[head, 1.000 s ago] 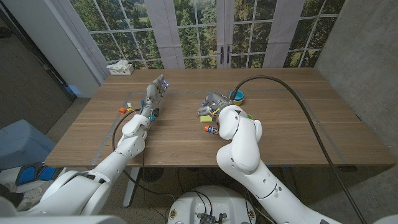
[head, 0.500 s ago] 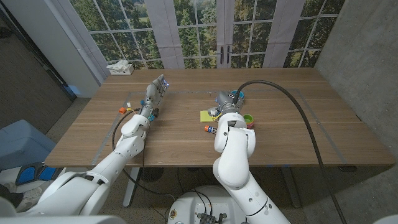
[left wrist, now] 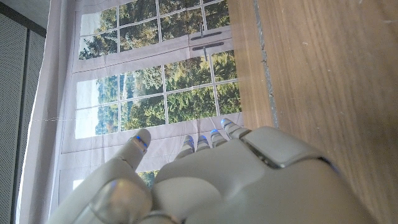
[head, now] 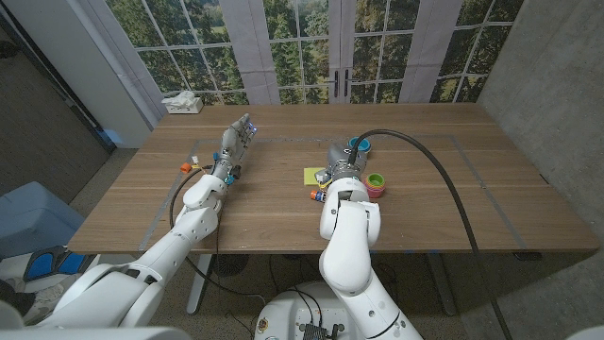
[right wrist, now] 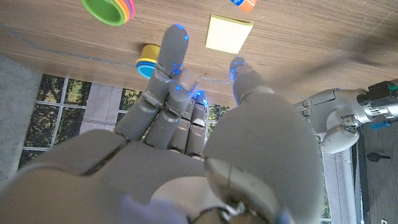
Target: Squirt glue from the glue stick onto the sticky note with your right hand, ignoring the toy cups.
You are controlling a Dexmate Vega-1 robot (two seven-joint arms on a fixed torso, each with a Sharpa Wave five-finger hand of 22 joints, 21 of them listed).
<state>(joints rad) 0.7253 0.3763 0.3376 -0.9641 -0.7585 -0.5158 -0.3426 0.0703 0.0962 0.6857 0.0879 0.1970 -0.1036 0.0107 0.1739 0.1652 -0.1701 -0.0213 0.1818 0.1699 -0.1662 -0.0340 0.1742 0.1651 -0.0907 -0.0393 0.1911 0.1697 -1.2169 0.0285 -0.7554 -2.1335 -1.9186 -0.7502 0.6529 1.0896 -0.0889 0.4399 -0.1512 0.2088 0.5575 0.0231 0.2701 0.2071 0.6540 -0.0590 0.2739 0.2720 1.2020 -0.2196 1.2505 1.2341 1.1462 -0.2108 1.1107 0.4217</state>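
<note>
**Right hand empty above the sticky note**

The right hand (head: pixel 342 159) hovers mid-table, holding nothing. The yellow sticky note (head: pixel 312 176) lies just beside it; the glue stick (head: pixel 317 195), apparently orange-capped, lies nearer the table's (head: pixel 453 203) front edge. The left hand (head: pixel 237 139), fingers extended, grips nothing.

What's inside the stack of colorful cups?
The stacked toy cups sit nested on the table, green rim innermost, pink below. In the right wrist view the inside looks hollow; the bottom is cut off, so I cannot tell.
</note>
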